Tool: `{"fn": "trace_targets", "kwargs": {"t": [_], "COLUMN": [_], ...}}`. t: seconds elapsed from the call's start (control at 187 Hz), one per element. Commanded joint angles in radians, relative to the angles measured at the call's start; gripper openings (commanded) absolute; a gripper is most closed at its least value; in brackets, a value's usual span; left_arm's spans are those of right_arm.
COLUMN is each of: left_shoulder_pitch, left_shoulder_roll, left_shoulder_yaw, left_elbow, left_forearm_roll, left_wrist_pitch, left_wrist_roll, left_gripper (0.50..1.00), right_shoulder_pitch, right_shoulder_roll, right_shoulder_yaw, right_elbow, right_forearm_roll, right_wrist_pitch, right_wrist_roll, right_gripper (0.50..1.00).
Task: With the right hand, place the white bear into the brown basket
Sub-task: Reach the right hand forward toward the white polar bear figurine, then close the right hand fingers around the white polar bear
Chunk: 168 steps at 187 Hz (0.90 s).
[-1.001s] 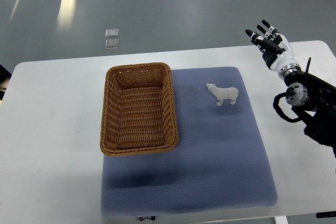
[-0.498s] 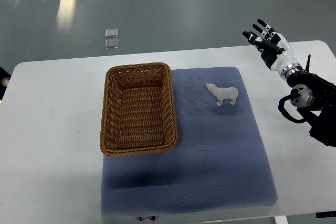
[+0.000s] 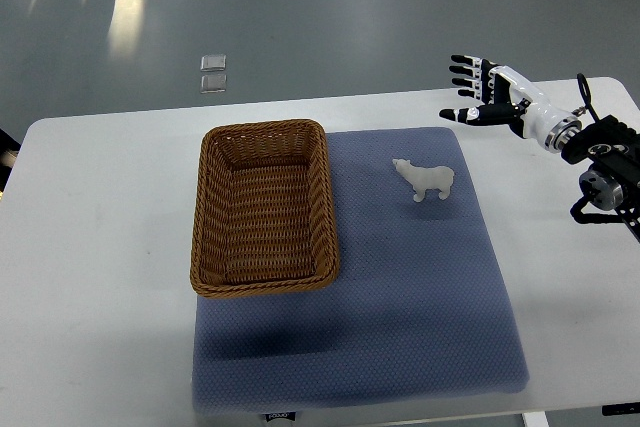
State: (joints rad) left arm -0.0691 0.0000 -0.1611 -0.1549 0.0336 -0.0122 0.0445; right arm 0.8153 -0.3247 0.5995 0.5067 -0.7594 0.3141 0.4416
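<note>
The basket [image 3: 265, 207] sits on the left part of a blue mat [image 3: 400, 327], woven, open at the top and empty, its long sides running away from the robot. It looks stiff enough to stay put when something light drops in.

Right of it, well clear of the rim, the bear [image 3: 425, 180] stands upright on the mat, head turned toward the basket. It is a small white figurine, probably hard plastic or resin: light, rigid and likely smooth, so it could slip or tip under a careless touch. The torso between front and hind legs seems the best place to take hold, pinched across the back and flanks from above; the legs and head are too thin for a sure grip.

Farther right and beyond the bear, the right robot hand [image 3: 480, 97] hovers over the far edge of the bench [image 3: 100, 247], fingers spread wide and holding nothing, well apart from the bear. The left arm is out of sight.

The mat looks textured and slightly soft, which should keep the bear from sliding. The bench is white and bare around the mat, and grey floor [image 3: 330, 17] lies beyond it, so there is open room for the reach and the carry across.
</note>
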Motion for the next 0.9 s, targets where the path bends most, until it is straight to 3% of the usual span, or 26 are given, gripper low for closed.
{"fn": "trace_targets", "kwargs": {"t": [0.0, 0.203, 0.407, 0.894], "left_shoulder_pitch": [0.0, 0.0, 0.0, 0.0], "left_shoulder_roll": [0.0, 0.0, 0.0, 0.0], "left_shoulder_yaw": [0.0, 0.0, 0.0, 0.0], "left_elbow": [0.0, 0.002, 0.002, 0.002], "left_forearm_roll": [0.0, 0.0, 0.0, 0.002], "left_wrist_pitch": [0.0, 0.001, 0.001, 0.001], "left_wrist_roll": [0.0, 0.0, 0.0, 0.0], "left_gripper": [1.0, 1.0, 1.0, 1.0], "right_shoulder_pitch": [0.001, 0.008, 0.033, 0.038], "right_shoulder_roll": [-0.028, -0.07, -0.082, -0.08], "right_shoulder_yaw": [-0.004, -0.058, -0.165, -0.199], "right_elbow": [0.024, 0.102, 0.136, 0.127], "right_forearm_roll": [-0.135, -0.265, -0.356, -0.468], "right_wrist_pitch": [0.036, 0.086, 0.085, 0.039], "right_wrist_roll": [0.025, 0.034, 0.065, 0.054], "right_gripper": [0.921, 0.921, 0.921, 0.905]}}
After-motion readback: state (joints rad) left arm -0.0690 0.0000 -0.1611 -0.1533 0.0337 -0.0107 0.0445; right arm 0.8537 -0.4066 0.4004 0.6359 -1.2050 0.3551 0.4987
